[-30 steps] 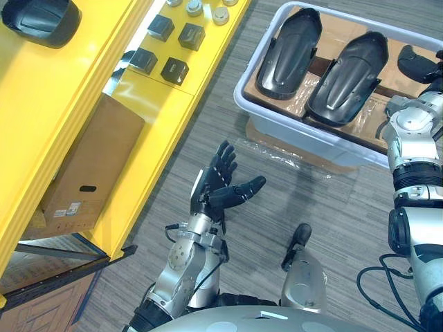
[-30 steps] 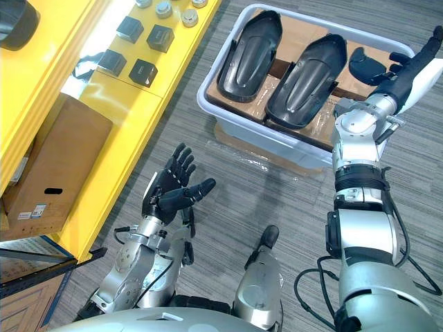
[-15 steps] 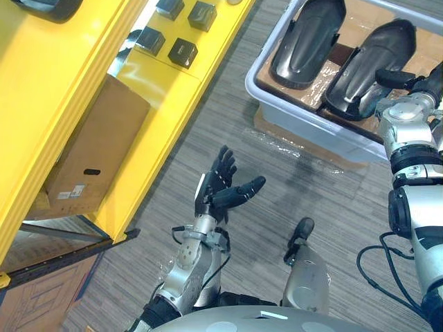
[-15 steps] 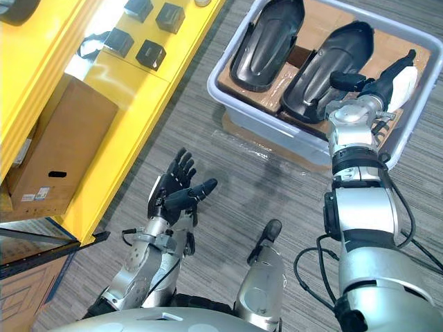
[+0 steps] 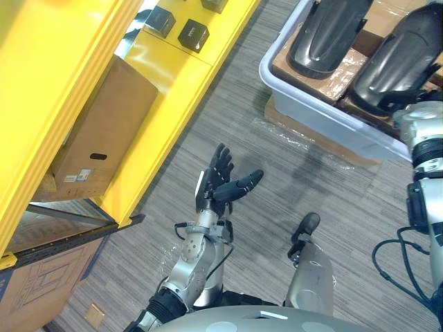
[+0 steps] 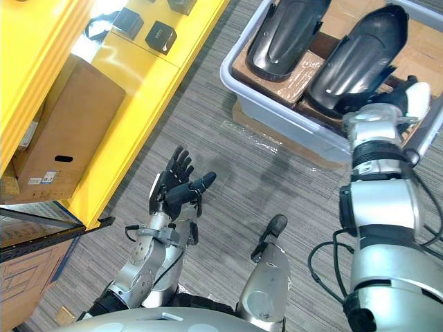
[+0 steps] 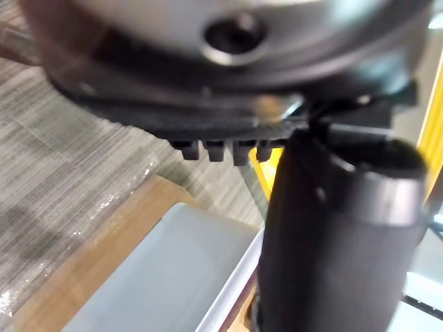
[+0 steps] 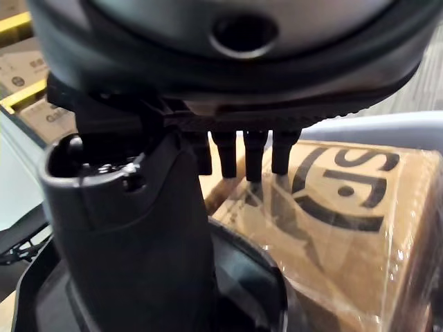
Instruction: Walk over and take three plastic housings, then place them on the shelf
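Two black plastic housings [image 6: 285, 31] lie side by side in the grey bin [image 6: 291, 116] on the floor, resting on film-wrapped cardboard [image 6: 257, 69], and neither is lifted yet. The right hand [image 6: 401, 90] is at the bin's near right corner, just beside the end of the nearer housing [image 6: 356, 59]. In its wrist view the fingers run straight out over the cardboard and the thumb stands apart above the housing's dark rim, so it grips nothing. The left hand [image 5: 220, 181] is held over the floor [image 5: 291, 187] outside the bin, on the side toward the yellow shelf [image 5: 173, 104], palm up, fingers spread and empty. The step in hand looks like the reach for the first pickup. To do it well, the right hand should probably settle with the thumb under the housing's edge and the fingers over its curved back. It should close across the narrow end rather than the broad smooth middle, which seems likely to slip. Lifting straight up clear of the bin's wall before turning toward the shelf would avoid snagging the film or nudging the neighbouring housing.
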